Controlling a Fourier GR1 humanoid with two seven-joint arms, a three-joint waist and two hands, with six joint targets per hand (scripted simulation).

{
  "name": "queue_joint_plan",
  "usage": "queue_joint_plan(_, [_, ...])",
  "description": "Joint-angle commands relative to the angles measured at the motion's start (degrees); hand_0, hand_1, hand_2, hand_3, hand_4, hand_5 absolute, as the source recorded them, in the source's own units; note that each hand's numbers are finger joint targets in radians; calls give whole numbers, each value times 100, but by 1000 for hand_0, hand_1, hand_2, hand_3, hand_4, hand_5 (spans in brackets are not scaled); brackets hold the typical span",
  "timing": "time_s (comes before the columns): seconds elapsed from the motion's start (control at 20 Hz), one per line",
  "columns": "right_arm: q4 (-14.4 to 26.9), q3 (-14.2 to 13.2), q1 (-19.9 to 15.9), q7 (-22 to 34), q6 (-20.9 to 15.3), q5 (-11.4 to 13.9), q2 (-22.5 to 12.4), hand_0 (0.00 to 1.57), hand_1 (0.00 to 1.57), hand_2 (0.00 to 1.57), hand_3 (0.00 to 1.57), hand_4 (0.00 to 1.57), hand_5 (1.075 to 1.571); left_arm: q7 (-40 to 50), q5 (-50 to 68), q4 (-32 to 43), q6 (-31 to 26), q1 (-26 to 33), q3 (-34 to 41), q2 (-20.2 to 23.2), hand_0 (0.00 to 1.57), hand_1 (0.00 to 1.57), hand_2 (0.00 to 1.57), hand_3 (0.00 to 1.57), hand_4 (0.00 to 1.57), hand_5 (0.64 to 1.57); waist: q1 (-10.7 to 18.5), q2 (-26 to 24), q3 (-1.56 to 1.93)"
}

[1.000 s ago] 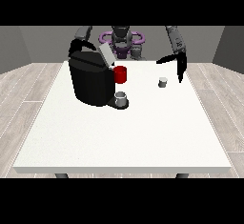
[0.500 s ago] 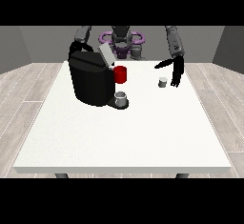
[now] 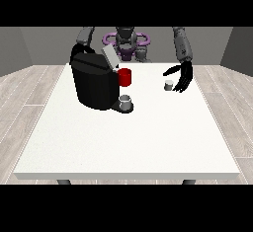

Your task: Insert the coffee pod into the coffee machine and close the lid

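With the robot hand (image 3: 181, 77) at the view's right spread open and holding nothing, the coffee pod (image 3: 169, 85) sits just inside its fingers, so we close around it squarely before lifting.

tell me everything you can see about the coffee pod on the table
The coffee pod is a small pale grey cup-like piece, standing upright on the white table, right of the black coffee machine in this view. The black hand at the view's right hangs around it, thumb to one side and fingers to the other, uncurled. Whether they touch the pod cannot be told.
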Motion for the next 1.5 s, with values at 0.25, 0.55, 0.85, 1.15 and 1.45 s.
queue_joint_plan(0.25, [131,-78,61,-214,193,-159,-153,0,0,0,0,487,1571,-354,-759,366,1037,-24,-305,-308,673,673,809,551,0,1571,-122,104,1])
queue_joint_plan(0.55, [-214,39,34,87,128,-154,-46,0,0,0,0,492,1571,-577,-760,878,1211,-480,55,-18,837,837,974,737,391,1571,-216,67,-1])
queue_joint_plan(0.85, [7,-184,-142,-105,194,-353,-90,0,0,0,0,487,1571,-744,-1182,1037,1352,-589,-128,265,930,930,1040,820,281,1571,-189,315,0])
queue_joint_plan(1.15, [99,-183,-151,-91,141,-272,-118,0,0,0,0,430,1571,-864,-1432,1101,1538,-714,-275,-17,1225,1225,1358,1305,473,1571,-115,157,0])
queue_joint_plan(1.45, [399,-169,-50,-106,66,-258,-6,0,0,0,0,505,1571,-1007,-1219,797,887,-1172,-226,-23,1450,1450,1452,1388,623,1571,-102,-104,1])
